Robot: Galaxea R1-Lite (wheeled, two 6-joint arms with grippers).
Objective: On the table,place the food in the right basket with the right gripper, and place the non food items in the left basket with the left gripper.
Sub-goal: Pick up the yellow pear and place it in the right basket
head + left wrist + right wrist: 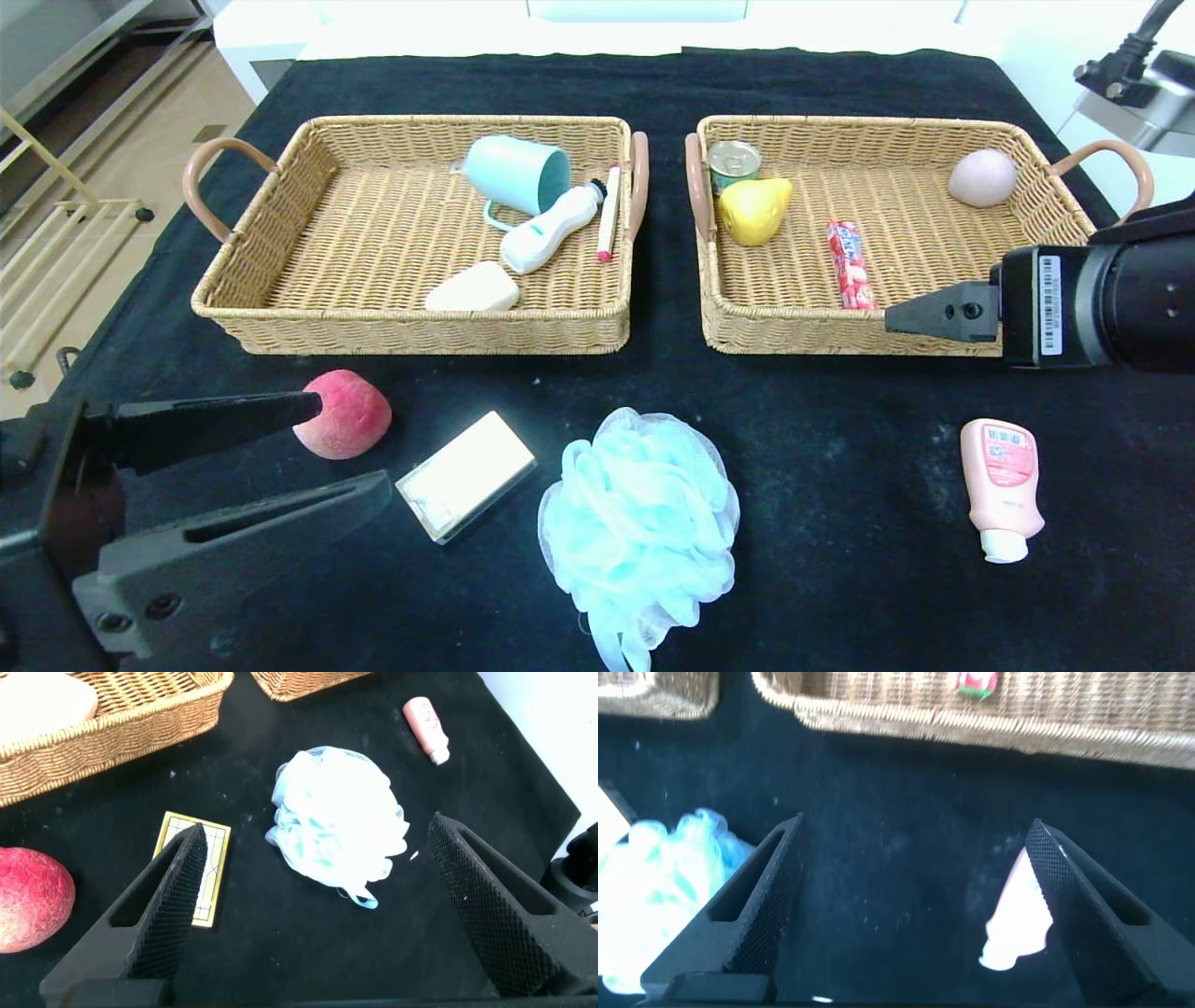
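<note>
Food first: you have the yellow pear [754, 211] and the slim red candy stick [850, 265] lying in the right-hand tan woven wicker basket [1046, 191], in the upper right of the head view. The pear sits near its left end, just in front of a small tin can [733, 164]; a pale pink egg-shaped ball [982, 177] lies near its far right corner. The fuzzy red-pink peach [347, 414] is on the black-clothed desk [840, 448], at lower left, in front of the left basket.

Your left-hand tan woven wicker basket [280, 196], upper left, holds a teal cup [518, 175] tipped on its side, a white bottle [549, 229] lying against it, a thin white marker with a red tip [609, 213] by the right wall, and a cream bar [472, 288] near the front wall.

On the desk you see the cream rectangular bar in its clear box [465, 475] beside the peach, the fluffy pale-blue mesh bath pouf [639, 523] at lower centre, and the pink squeeze bottle with white cap [1002, 487] at lower right.

Your left gripper [355, 448] is at lower left, spread wide and holding nothing, its tips near the peach and the boxed bar. Your right gripper [910, 859] hangs at the right edge by the right basket's front corner, also wide open and empty, above the pink bottle.
</note>
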